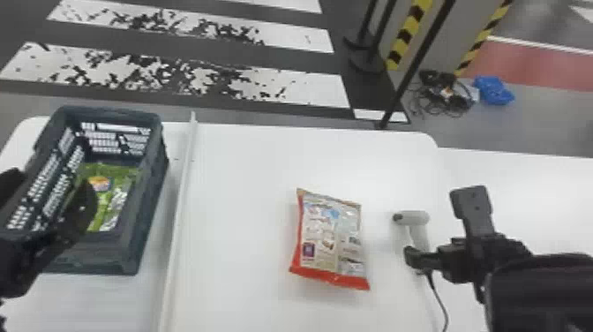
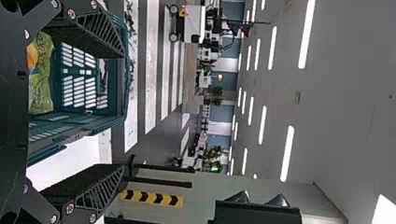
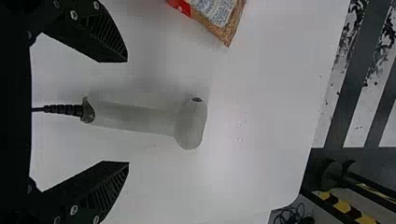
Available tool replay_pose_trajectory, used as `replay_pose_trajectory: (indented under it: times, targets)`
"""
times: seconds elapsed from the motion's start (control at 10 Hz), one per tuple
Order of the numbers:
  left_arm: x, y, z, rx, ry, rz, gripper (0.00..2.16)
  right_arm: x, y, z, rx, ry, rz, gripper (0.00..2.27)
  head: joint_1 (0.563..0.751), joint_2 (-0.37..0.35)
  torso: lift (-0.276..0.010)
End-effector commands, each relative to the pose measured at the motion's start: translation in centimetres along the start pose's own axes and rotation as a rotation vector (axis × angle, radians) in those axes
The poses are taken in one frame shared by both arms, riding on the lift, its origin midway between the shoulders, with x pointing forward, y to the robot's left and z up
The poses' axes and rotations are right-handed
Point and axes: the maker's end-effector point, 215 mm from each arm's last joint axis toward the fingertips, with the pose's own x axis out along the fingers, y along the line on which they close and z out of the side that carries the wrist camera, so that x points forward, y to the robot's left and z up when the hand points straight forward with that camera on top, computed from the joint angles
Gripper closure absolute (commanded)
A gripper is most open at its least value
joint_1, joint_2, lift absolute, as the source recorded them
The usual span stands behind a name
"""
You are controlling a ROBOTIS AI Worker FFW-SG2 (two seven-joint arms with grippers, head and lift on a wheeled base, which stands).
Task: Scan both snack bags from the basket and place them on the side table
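One red-and-beige plastic snack bag (image 1: 331,243) lies left of the pale-grey handheld scanner (image 1: 417,217); one green snack bag (image 1: 125,179) lies in the dark plastic basket (image 1: 99,256) at left. Left gripper (image 1: 50,183), right gripper (image 1: 441,225): fingers spread, nothing held.

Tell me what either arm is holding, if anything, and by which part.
Nothing is held: the left end effector is open at the basket, and the right end effector is open at the scanner without gripping it.
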Motion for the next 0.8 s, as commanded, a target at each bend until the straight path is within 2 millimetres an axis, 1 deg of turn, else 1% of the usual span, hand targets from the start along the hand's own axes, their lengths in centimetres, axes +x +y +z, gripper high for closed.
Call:
replay_pose_trajectory:
  times: [0.0,0.1,0.2,0.3,0.4,0.5,0.7]
  targets:
    - [0.0,0.1,0.0,0.000,-0.001,0.002,0.17,1.8,0.7,0.1,0.019,0.021,0.033,0.08,0.695,-0.213,-0.074]
    - [-0.2,0.4,-0.2,0.002,0.003,0.006,0.17,3.1,0.7,0.2,0.027,0.039,0.038,0.09,0.695,-0.205,-0.074]
    - [-0.2,0.4,-0.2,0.000,0.003,0.004,0.17,4.2,0.5,0.4,0.037,0.058,0.045,0.21,0.695,-0.198,-0.074]
    - [-0.3,0.5,-0.2,-0.001,0.004,0.006,0.17,5.2,0.1,0.2,0.034,0.085,0.049,0.68,0.695,-0.196,-0.074]
    - [-0.3,0.6,-0.3,0.001,0.004,0.006,0.17,5.9,0.1,-0.2,0.037,0.101,0.052,1.48,0.695,-0.196,-0.074]
    - [-0.3,0.6,-0.2,0.000,0.001,0.007,0.17,6.2,-0.4,-0.7,0.037,0.110,0.031,2.26,0.695,-0.201,-0.074]
    - [-0.2,0.6,-0.3,-0.002,-0.001,0.007,0.17,6.3,-0.4,-0.7,0.045,0.102,0.041,2.26,0.695,-0.213,-0.074]
